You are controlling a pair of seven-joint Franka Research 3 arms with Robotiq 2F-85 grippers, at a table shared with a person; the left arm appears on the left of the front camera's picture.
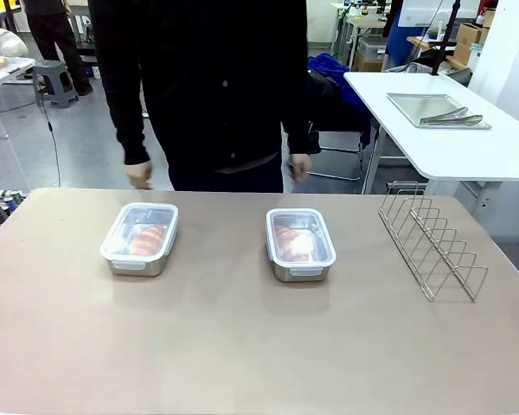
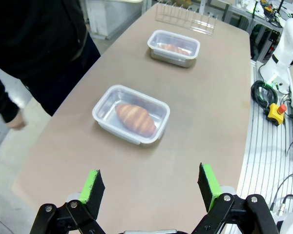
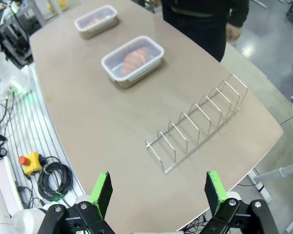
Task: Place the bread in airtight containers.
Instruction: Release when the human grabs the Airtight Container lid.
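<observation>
Two steel containers stand on the table, each closed under a clear lid with a croissant inside. The left container holds one croissant. The right container holds the other croissant. My left gripper hangs open above the table's near edge, well short of the left container. My right gripper is open too, high over the table's end near the wire rack. The person's hands hang at the far edge.
A wire rack stands on the right part of the table. The person in dark clothes stands at the far side. A white side table with a flat steel tray and tongs sits behind at the right.
</observation>
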